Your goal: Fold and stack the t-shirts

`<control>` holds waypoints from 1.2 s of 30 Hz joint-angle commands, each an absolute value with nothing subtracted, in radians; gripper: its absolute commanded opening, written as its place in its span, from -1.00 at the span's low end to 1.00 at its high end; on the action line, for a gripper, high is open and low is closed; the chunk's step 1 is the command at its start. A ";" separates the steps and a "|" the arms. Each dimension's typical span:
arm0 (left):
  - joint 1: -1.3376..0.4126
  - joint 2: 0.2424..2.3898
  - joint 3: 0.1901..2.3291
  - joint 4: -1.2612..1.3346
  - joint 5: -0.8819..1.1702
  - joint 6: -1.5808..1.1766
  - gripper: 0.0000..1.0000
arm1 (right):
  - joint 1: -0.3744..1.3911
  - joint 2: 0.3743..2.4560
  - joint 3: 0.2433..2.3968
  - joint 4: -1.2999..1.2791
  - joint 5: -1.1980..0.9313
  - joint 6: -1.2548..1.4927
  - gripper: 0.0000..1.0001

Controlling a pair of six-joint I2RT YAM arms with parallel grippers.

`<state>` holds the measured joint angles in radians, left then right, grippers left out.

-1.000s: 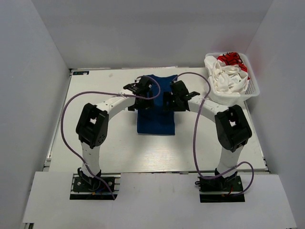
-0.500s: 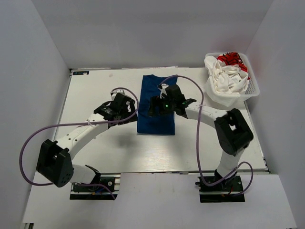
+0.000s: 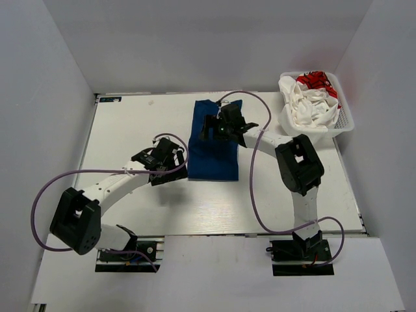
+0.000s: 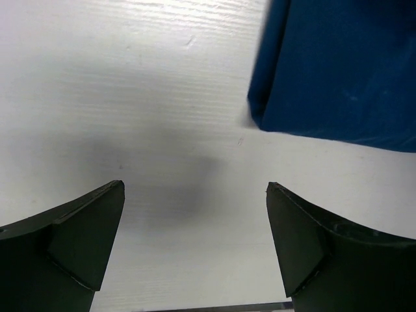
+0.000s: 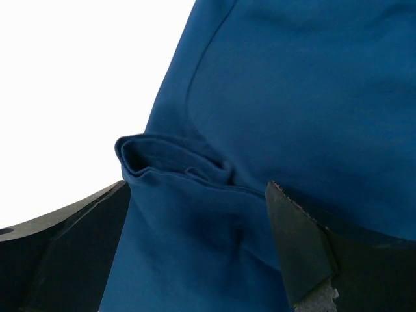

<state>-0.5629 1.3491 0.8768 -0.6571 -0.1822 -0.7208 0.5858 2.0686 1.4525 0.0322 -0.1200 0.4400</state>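
The blue t-shirt (image 3: pixel 214 159) lies folded into a long rectangle at the middle of the table (image 3: pixel 130 123). My right gripper (image 3: pixel 211 127) hovers over its far half, open. In the right wrist view its jaws (image 5: pixel 195 188) straddle a bunched fold of blue cloth (image 5: pixel 175 159) without pinching it. My left gripper (image 3: pixel 170 162) is low over bare table just left of the shirt's near left corner, open and empty. The left wrist view shows that corner (image 4: pixel 325 78) beyond the spread left gripper (image 4: pixel 195 195). White and red-and-black t-shirts sit crumpled in the basket.
The white mesh basket (image 3: pixel 346 125) stands at the table's far right corner, against the right wall. Grey walls close in the table on the left, back and right. Purple cables loop off both arms.
My left arm has swung off the blue shirt to the table on its left. The right gripper has moved toward the shirt's far end, and its jaws have spread wider.
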 commanded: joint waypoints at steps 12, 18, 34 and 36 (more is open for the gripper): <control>-0.580 1.595 0.965 -0.419 -0.069 -0.569 0.62 | 0.542 1.528 0.957 -0.103 -0.061 0.465 0.81; -0.580 1.641 0.965 -0.336 -0.049 -0.528 0.10 | 0.543 1.480 0.804 -0.124 -0.224 0.460 0.81; -0.580 1.686 0.942 -0.351 0.054 -0.494 -0.99 | 0.546 1.646 0.802 -0.026 -0.245 0.480 -0.15; -0.589 1.666 0.951 -0.400 0.054 -0.494 -1.00 | 0.545 1.603 0.799 -0.069 -0.256 0.479 -0.41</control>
